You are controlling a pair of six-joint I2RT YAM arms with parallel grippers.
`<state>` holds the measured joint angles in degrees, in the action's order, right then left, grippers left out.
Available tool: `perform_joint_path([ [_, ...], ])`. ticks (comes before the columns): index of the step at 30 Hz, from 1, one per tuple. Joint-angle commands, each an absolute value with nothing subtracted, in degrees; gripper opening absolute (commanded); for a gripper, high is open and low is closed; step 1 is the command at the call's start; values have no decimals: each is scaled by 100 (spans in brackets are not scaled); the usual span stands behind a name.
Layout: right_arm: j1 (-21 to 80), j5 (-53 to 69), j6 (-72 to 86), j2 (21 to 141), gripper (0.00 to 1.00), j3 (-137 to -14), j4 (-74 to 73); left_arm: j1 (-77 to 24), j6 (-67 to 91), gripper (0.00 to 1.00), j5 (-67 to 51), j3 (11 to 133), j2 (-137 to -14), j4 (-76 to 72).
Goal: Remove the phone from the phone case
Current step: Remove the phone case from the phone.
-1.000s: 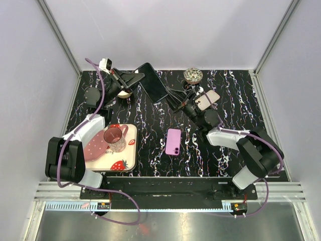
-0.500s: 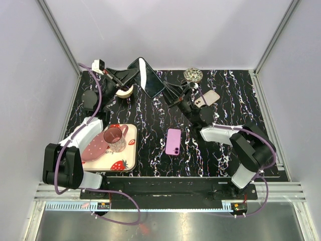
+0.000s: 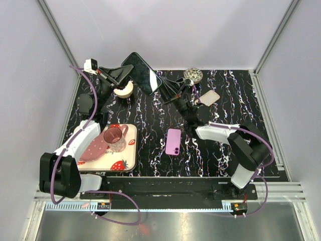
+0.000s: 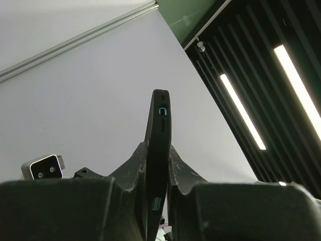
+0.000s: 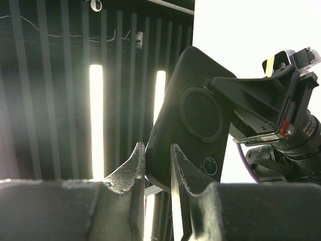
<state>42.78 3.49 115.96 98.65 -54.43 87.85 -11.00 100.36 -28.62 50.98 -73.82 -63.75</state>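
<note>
— What sort of place is this?
— A robotics lab, in a test cell. Plain white panel walls (image 3: 170, 30) framed in aluminium posts (image 3: 59, 36) box in a black marbled table (image 3: 150, 120). Robot arms (image 3: 223, 134) are bolted by a metal rail (image 3: 50, 191), with purple cables (image 3: 94, 98) attached.
— And above the jaws?
— A black slatted ceiling (image 4: 281, 75) with strip lights (image 4: 242, 113).

Overhead view: bright, even, sharp; soft short shadows on the table (image 3: 150, 125).
Left wrist view: ceiling lights (image 4: 241, 113) glow at 2 o'clock; phone case (image 4: 158, 145) a dark backlit edge.
Right wrist view: same lights flare at 9 o'clock, white blowout at 1 o'clock, foreground near black.
</note>
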Motion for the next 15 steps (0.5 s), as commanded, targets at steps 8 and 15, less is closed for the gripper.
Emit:
perform_joint_path([
  [8, 4509, 510, 11760, 10362, 0, -5256, 8789, -1547, 11294, 0, -2540, 5502, -6847, -7743],
  [15, 4491, 457, 11523, 10529, 0, -4931, 8745, -1556, 11566, 0, -2435, 5642, -6812, -7884],
])
